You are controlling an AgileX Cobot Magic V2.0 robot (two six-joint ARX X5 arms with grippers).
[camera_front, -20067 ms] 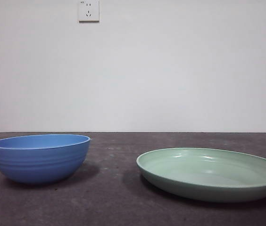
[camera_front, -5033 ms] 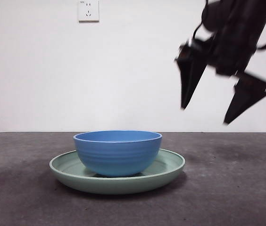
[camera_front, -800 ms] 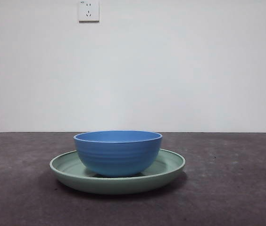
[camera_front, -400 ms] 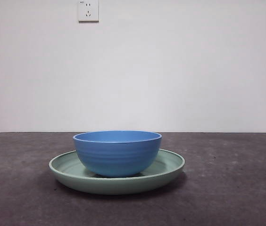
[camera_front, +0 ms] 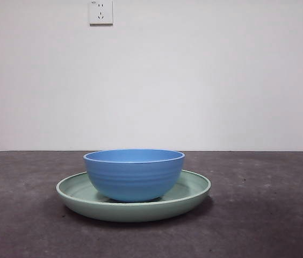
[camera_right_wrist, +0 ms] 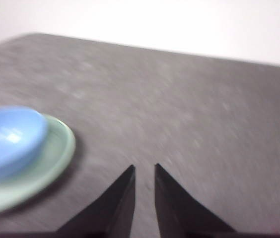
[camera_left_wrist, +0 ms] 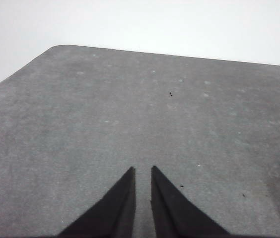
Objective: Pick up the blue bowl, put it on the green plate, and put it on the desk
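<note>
The blue bowl (camera_front: 134, 174) sits upright inside the green plate (camera_front: 190, 194), mid-desk (camera_front: 269, 226), clear of every edge. Both look rigid, light, smooth; the rim offers the likeliest hold. Left gripper (camera_left_wrist: 142, 171) and right gripper (camera_right_wrist: 144, 168) hang empty, jaws nearly together.

Only the two hands show, each in its own wrist view. The left hand (camera_left_wrist: 142, 171) is a pair of flat, matte black jaws, each a long triangle that is broad at its base and tapers to a sharp tip, with straight inner edges and a thin strip of grey counter (camera_left_wrist: 130, 99) visible between them. The right hand (camera_right_wrist: 144, 168) has the same build: two plain black wedge-shaped jaws with pointed tips and a thin gap between. Neither shows cables, screws, or markings; their surfaces look smooth and uniformly dark.
</note>
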